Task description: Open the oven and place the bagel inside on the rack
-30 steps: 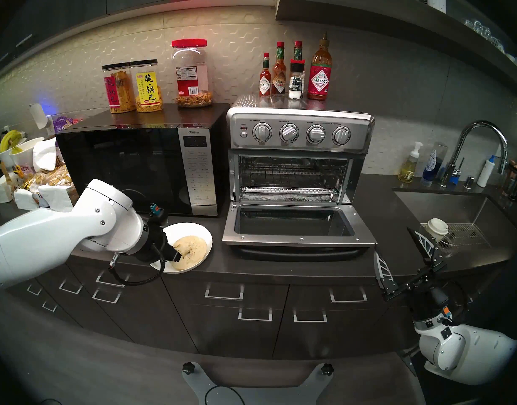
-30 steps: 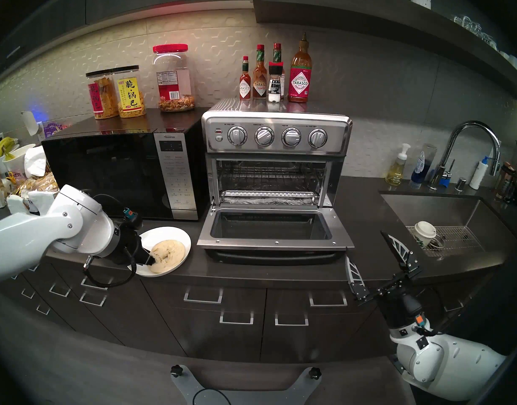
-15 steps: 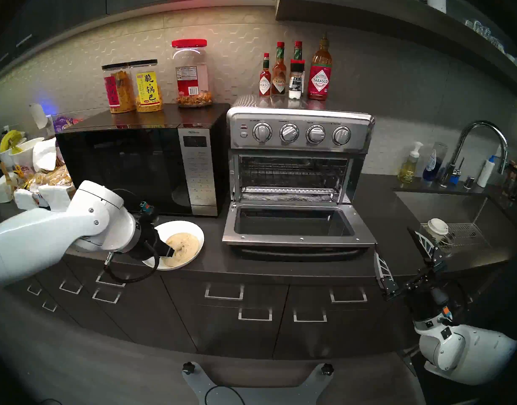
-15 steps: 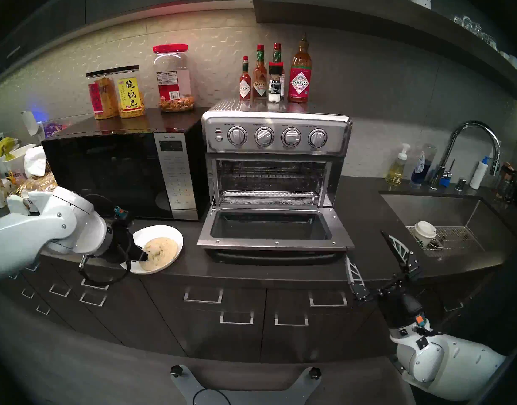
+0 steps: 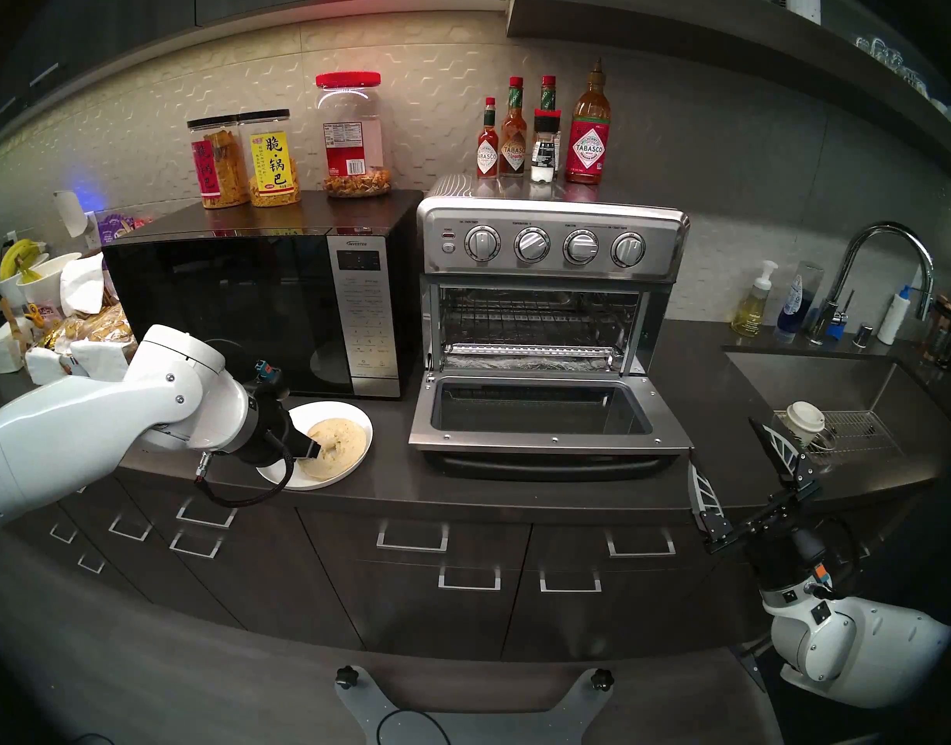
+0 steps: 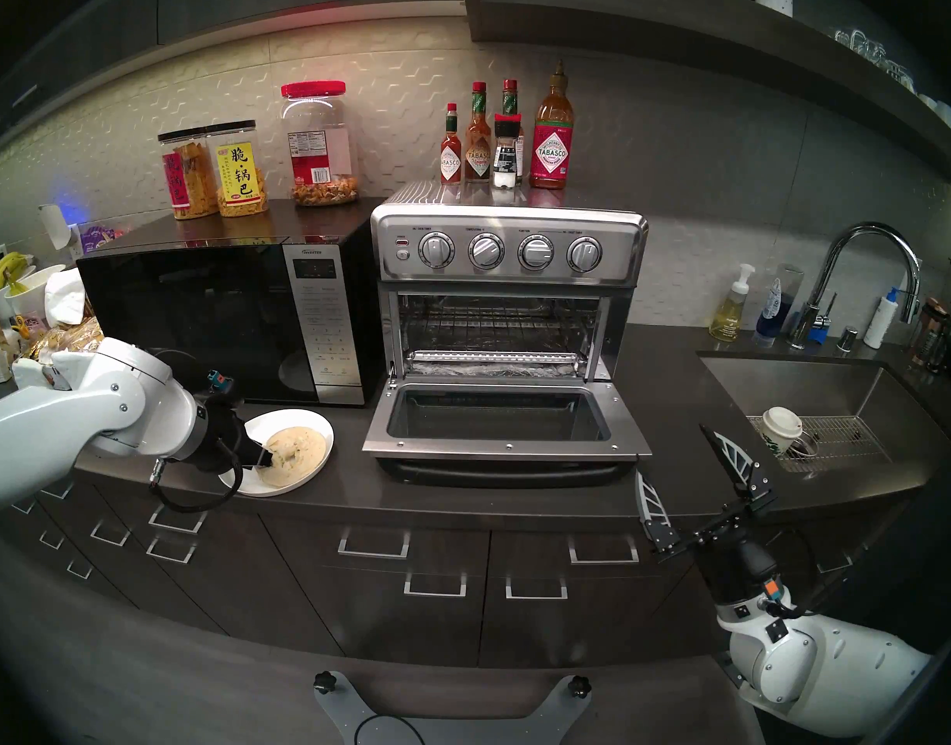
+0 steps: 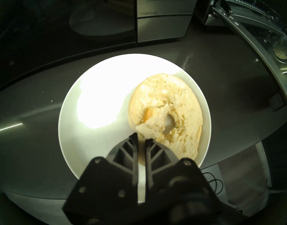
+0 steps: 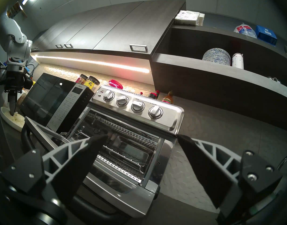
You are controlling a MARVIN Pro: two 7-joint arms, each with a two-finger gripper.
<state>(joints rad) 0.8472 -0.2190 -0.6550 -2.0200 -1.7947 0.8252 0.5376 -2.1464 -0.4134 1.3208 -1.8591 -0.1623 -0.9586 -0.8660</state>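
The left gripper's point(image 7: 141, 139) two black fingers point(image 7: 131, 148) are drawn nearly together, pinching the near edge of the bagel point(image 7: 170, 109), whose crumb bulges up between the tips. The bagel lies on the right half of the white plate point(image 7: 84, 138), centre hole showing, and its pinched edge looks slightly raised. Against the frame a second ago, the plate point(image 5: 355, 418) and bagel point(image 5: 340, 448) sit further left and a little further back on the dark counter point(image 5: 387, 486), closer to the black microwave point(image 5: 220, 308) and farther from the oven's door point(image 5: 543, 443); the left arm has drawn back with them. The oven point(image 5: 554, 244) is as before, its door dropped flat and the wire rack point(image 5: 537, 319) bare inside the cavity. The right gripper point(image 5: 736, 459) has not moved: it hangs off the counter's front edge right of the door, pointing upward, fingers point(image 8: 84, 158) spread wide around nothing, between the oven and the sink point(image 5: 817, 373).
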